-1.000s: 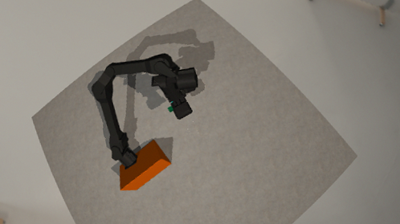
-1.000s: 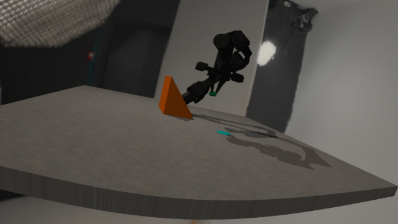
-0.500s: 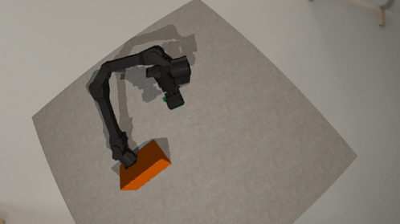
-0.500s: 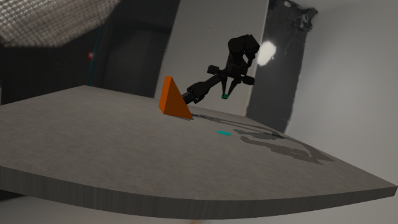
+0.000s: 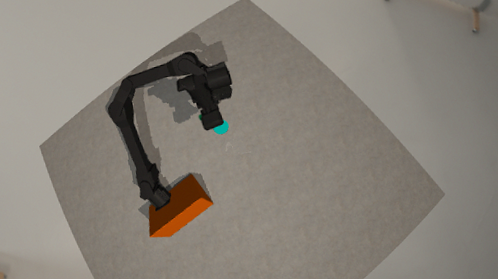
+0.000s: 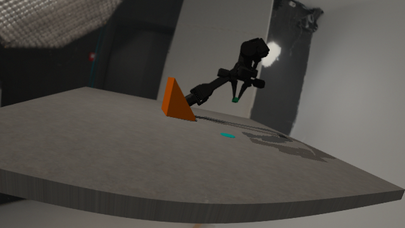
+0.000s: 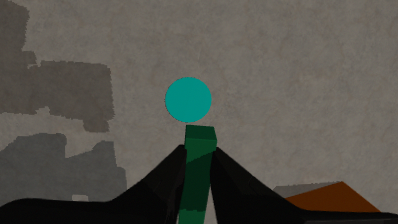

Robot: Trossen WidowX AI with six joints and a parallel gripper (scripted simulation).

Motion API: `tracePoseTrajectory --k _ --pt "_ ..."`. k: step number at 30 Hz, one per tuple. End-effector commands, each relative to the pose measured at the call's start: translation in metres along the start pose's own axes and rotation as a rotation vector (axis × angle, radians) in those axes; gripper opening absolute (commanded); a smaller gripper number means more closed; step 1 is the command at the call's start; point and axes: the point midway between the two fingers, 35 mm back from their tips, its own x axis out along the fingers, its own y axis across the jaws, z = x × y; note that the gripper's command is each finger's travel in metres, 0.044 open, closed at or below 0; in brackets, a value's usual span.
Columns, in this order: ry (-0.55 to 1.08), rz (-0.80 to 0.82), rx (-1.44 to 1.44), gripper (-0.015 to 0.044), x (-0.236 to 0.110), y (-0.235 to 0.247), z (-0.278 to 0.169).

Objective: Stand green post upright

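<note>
My gripper [image 6: 236, 96] [image 7: 198, 152] is shut on the green post [image 6: 235, 99] [image 7: 199, 165], which lies crosswise between the fingertips. It hangs well above the table. The cyan circle [image 5: 222, 128] [image 6: 228, 135] [image 7: 188, 100] lies flat on the table below; in the wrist view it sits just beyond the post's free end. In the top view the gripper covers part of the circle, and only a sliver of the post [image 5: 201, 116] shows beside it.
An orange wedge-shaped block [image 5: 179, 206] [image 6: 174, 101] [image 7: 332, 197] stands at the arm's base. The grey table top [image 5: 311, 175] [image 6: 95, 142] carries dark arm shadows [image 6: 285, 145]. Its front edge [image 6: 190, 209] is close to the exterior camera.
</note>
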Motion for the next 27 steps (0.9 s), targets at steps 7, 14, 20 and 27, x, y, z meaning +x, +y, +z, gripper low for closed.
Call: tracePoseTrajectory --k 7,14,20,27 --pt "-0.025 -0.056 -0.008 0.0023 0.005 -0.002 -0.003" --pt "-0.044 -0.091 -0.015 0.0023 0.009 -0.004 -0.004" --pt "-0.062 -0.12 -0.021 0.0023 0.012 -0.005 -0.005" --pt "-0.086 -0.153 -0.027 0.0023 0.015 -0.007 -0.005"
